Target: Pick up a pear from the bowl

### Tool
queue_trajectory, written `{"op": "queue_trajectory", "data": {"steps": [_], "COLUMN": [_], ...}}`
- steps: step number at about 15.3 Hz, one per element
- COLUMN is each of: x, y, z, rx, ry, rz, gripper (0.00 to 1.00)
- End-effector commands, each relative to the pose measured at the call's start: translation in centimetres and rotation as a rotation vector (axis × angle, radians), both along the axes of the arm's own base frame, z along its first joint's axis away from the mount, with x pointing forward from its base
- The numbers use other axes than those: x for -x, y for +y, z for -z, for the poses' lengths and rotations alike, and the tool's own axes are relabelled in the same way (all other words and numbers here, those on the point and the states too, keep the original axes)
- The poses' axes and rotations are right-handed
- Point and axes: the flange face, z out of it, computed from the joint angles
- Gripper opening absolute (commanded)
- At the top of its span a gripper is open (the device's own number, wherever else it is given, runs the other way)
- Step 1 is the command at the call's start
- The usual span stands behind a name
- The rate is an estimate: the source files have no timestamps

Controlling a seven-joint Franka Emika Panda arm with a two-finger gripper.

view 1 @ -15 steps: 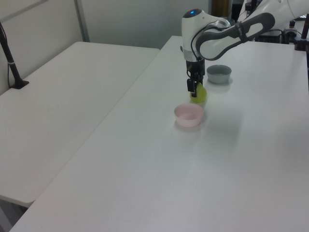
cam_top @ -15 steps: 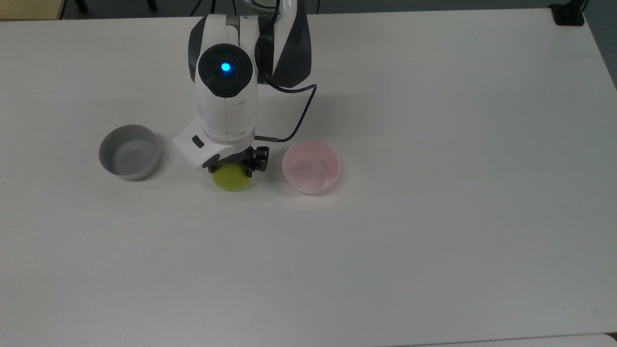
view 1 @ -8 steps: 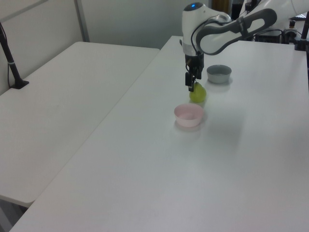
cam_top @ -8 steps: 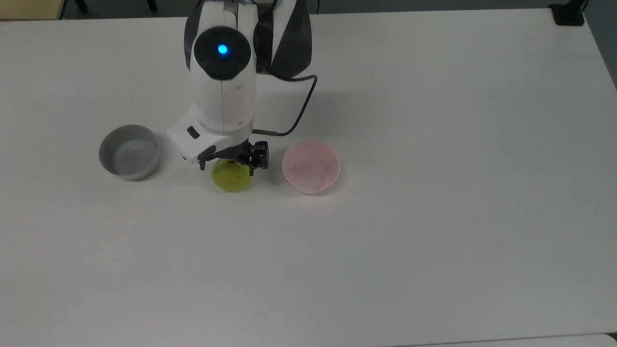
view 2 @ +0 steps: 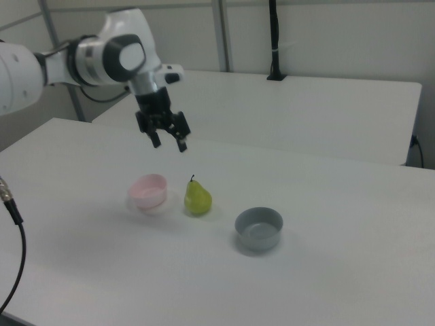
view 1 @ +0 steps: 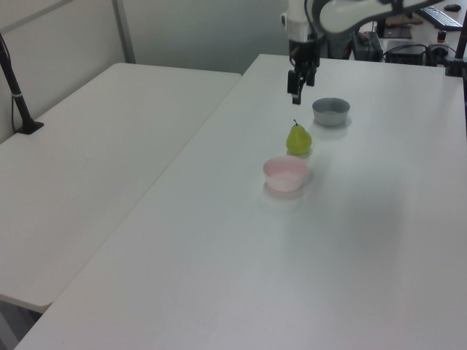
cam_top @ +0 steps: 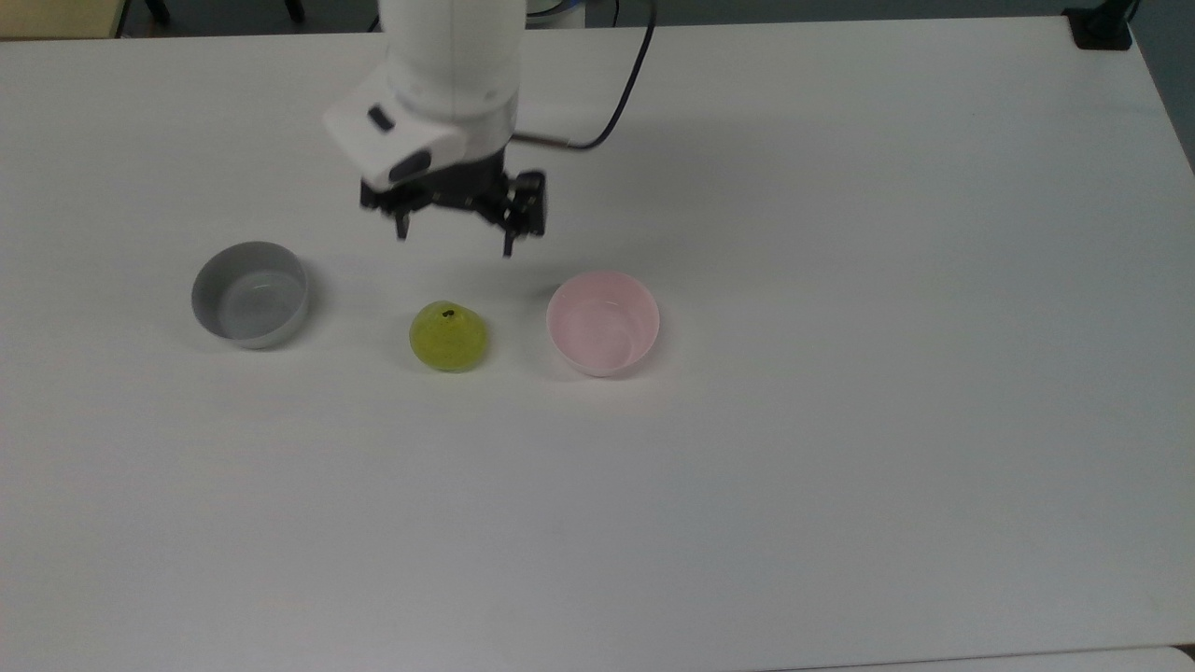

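Half a second ago the claw (cam_top: 455,241) sat low over the pear (cam_top: 449,337); it has since risen and drawn back toward the far edge in the top view, leaving the fruit alone on the table (cam_top: 840,467). Its two fingers stand apart and hold nothing, pointing down from the white wrist. In the right view the claw (view 2: 169,142) hangs in the air above and to the right view's left of the pear (view 2: 198,197), with the arm (view 2: 102,58) reaching in from the right view's left. The pear stands upright on the bare tabletop between the pink bowl (cam_top: 603,323) and the grey bowl (cam_top: 250,294), touching neither. The side views show its dark stem pointing up, where the top view gives just a dark spot. In the left view the claw (view 1: 297,84) hangs well above the pear (view 1: 298,140), with the pink bowl (view 1: 285,173) nearer and the grey bowl (view 1: 330,111) farther.
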Motion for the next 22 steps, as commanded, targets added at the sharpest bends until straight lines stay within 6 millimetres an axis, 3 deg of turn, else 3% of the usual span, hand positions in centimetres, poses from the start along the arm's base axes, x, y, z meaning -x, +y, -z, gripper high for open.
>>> {"op": "queue_trajectory", "data": {"steps": [1, 5, 7, 22], "x": [4.0, 7.7, 8.6, 8.5], "y": [2.3, 3.4, 3.5, 3.0], "z": [-4.0, -7.4, -8.3, -8.0], "rx": [-0.053, -0.093, -0.138, -0.089], "ry": [0.003, 0.017, 0.037, 0.062], "rz": [0.056, 0.054, 0.063, -0.045], "gripper": [1.0, 1.0, 1.0, 1.0]}}
